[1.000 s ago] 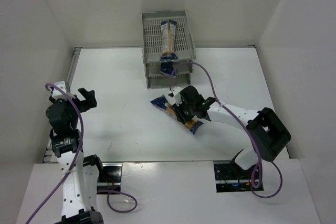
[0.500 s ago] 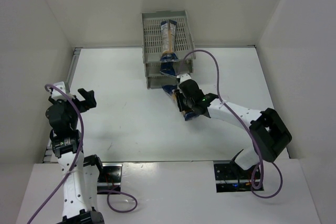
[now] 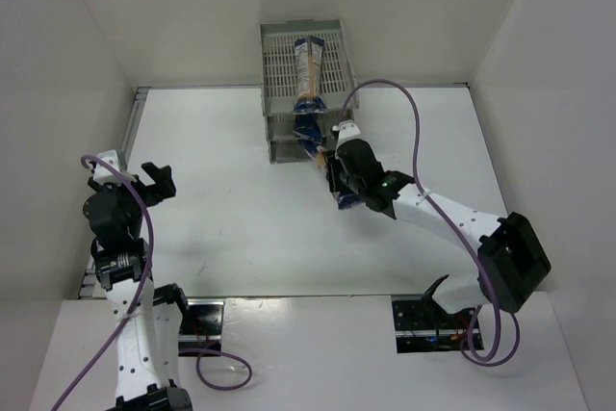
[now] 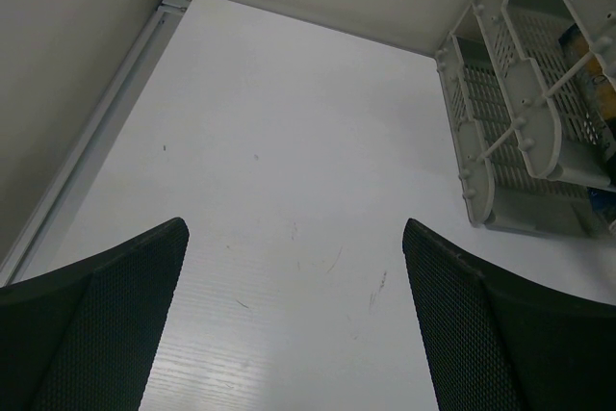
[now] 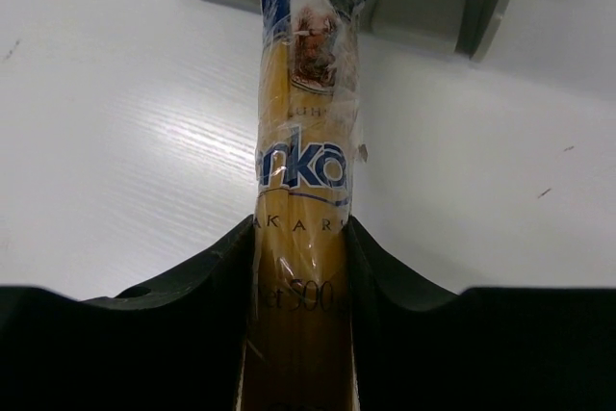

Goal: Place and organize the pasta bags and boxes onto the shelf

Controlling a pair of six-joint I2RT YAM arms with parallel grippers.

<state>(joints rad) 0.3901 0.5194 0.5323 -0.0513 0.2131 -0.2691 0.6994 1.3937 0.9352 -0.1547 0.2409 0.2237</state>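
Note:
The grey three-tier shelf [image 3: 279,69] stands at the back of the table. One pasta pack [image 3: 308,64] lies on its top tray. A second pack's dark blue end [image 3: 307,126] sticks out of a lower tier. My right gripper [image 3: 339,172] is shut on the third pack [image 3: 344,202], a yellow pack with blue print [image 5: 303,190] held between my fingers [image 5: 395,276]. The pack's far blue end reaches the shelf's front edge [image 5: 481,7]. My left gripper [image 3: 154,183] is open and empty at the far left, and its wrist view shows the shelf [image 4: 520,132] from the side.
White walls enclose the table on three sides. A metal rail [image 4: 96,141] runs along the left edge. The right arm's purple cable [image 3: 404,93] loops up beside the shelf's right side.
My right gripper has lifted the third pack off the table, turned it lengthwise and carried it to the shelf's front. The left arm has not moved.

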